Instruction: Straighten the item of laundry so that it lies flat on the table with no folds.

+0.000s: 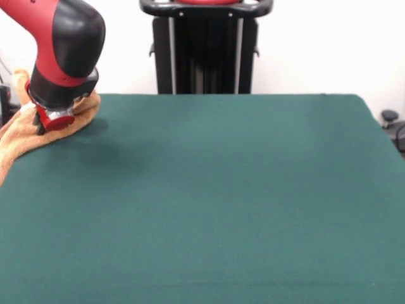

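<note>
No brand, label or writing can be read anywhere in the front view.

At the far left edge, the orange-tan terry towel lies bunched and rumpled on the table's corner, one part humped up behind the arm, another part trailing down toward the left border and running out of view. It is not flat; folds and a raised lump show clearly.

The red and black arm comes down from the upper left, its bulky black-capped wrist tilted, and ends in the gripper, a red piece low at the towel, touching or pressed into the cloth. The fingers are hidden by the wrist and the towel, so I cannot tell how the jaws stand.

The table, covered in dark green felt-like cloth, spreads across nearly the whole picture. A faint shadow falls on it just right of the towel.

Behind stands the black pedestal against a plain white wall. At the far right edge, dark caster-like shapes show beside the table.
</note>
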`<state>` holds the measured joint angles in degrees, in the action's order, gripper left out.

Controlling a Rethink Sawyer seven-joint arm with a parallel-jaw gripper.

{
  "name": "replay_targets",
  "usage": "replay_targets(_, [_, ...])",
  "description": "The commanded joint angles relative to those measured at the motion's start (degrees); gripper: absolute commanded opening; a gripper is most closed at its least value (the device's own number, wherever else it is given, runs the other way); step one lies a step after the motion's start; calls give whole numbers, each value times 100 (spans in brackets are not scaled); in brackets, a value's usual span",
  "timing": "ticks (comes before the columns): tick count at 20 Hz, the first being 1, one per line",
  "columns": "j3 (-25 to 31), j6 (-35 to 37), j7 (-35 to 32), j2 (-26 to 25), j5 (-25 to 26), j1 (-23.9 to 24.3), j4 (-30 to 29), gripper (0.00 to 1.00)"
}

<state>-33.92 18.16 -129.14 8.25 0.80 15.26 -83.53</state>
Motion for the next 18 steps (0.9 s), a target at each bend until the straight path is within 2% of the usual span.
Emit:
replay_targets(1, [-107,838,320,-130,632,-180,328,0])
replay_targets(7, [-122,1058,15,-219,683,-371,433,0])
replay_targets(14, [72,1638,-617,-377,320,-740,585,0])
replay_targets(18, [230,1824,-860,-481,106,-798,726,0])
